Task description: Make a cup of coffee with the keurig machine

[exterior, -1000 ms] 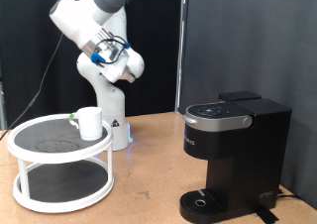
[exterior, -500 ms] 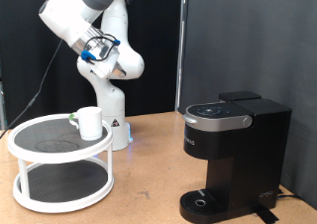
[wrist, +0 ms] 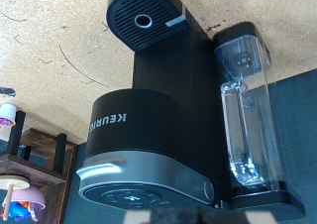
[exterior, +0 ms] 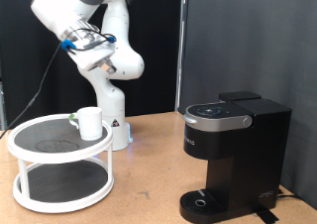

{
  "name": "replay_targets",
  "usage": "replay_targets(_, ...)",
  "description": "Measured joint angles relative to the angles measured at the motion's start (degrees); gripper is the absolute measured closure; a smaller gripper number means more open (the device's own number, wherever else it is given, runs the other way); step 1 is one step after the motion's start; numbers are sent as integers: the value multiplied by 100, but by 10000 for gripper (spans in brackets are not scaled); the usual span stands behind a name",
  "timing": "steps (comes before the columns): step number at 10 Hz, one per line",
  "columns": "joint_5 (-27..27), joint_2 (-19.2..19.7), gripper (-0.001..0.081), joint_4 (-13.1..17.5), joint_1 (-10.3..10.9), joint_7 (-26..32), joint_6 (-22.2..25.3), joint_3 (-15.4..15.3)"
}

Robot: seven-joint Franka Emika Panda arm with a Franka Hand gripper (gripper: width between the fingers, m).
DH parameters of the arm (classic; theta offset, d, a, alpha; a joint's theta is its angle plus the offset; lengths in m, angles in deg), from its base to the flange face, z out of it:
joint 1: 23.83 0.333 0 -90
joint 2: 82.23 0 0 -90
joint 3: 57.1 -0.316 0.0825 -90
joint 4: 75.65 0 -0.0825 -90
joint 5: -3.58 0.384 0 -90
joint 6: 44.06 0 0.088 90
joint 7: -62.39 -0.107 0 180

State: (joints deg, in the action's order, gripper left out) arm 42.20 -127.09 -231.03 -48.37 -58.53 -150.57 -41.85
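Gripper [exterior: 81, 36] sits high at the exterior view's upper left, up by the robot's white body, well above everything on the table. Its jaws are shut. Nothing visible between the fingers, so don't count it as holding anything.

Your cup [exterior: 89, 122] is on the top tier of the white two-tier stand [exterior: 30, 150] at the left of the scene, upright, almost straight below the gripper and well apart from it. A tiny green bit shows at the cup's handle, too small to identify.

Your keurig machine [exterior: 233, 145] stands at the right of the scene, lid down, drip tray [exterior: 205, 200] bare, no cup under the spout. In the wrist view the keurig machine [wrist: 158, 115] fills the picture, its water tank [wrist: 248, 105] alongside.

Key relation: cup lies down from the gripper; machine is down and far to the right. Cup is clearly the nearer one. Judging by this, the cup has not been placed and no brewing step is done.
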Motion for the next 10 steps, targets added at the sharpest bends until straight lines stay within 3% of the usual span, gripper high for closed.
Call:
replay_targets(3, -739, 7, 801, 214, -204, 242, 701, 503)
replay_targets(6, -961, 173, 801, 444, -256, 302, 1187, 873)
replay_targets(10, -1009, 165, 801, 395, -293, 626, 1053, 908)
